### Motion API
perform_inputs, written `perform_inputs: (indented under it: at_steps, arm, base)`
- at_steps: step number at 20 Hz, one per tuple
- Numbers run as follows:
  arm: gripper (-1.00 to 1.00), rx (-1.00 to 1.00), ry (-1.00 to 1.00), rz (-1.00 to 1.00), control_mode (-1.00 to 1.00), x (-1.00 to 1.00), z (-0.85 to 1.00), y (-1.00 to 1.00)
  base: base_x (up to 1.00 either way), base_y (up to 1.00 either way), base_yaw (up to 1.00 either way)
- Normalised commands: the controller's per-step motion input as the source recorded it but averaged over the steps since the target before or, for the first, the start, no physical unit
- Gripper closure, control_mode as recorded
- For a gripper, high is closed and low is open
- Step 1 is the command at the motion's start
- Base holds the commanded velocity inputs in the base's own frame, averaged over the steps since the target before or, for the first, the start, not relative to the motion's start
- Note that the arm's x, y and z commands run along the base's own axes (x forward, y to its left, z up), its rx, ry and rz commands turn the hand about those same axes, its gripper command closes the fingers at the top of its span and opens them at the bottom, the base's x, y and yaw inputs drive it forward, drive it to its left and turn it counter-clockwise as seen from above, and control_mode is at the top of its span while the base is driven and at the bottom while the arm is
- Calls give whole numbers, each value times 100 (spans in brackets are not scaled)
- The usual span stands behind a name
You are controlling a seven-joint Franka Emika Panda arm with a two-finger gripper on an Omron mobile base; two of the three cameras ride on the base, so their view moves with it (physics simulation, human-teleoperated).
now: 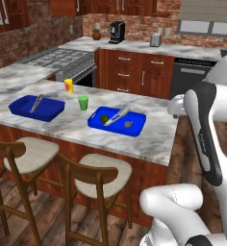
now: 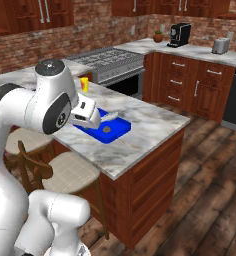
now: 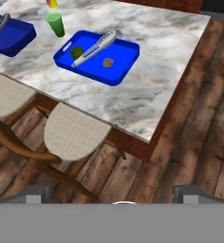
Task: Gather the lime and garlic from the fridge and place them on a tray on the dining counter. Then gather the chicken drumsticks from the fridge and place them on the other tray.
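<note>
On the marble dining counter lie two blue trays. The nearer tray holds the dark green lime, the small brownish garlic and silver tongs. From the left base view, the lime and garlic lie in the right-hand tray. The other tray holds only tongs. My gripper hangs open and empty off the counter's near corner, above the floor and a stool. The fridge and the chicken drumsticks are out of view.
A light green cup and a yellow cup stand between the trays. Two wooden stools sit along the counter's near side. A stove and wall cabinets lie beyond. Wooden floor is to the counter's right.
</note>
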Motion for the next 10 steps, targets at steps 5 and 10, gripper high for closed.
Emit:
perform_inputs:
  at_steps: [5, 10]
  arm:
    - [-100, 0, -2, -1, 100, -21, 8, 0]
    - [-100, 0, 0, 0, 100, 0, 0, 0]
  base:
    - [12, -16, -21]
    - [36, -28, -60]
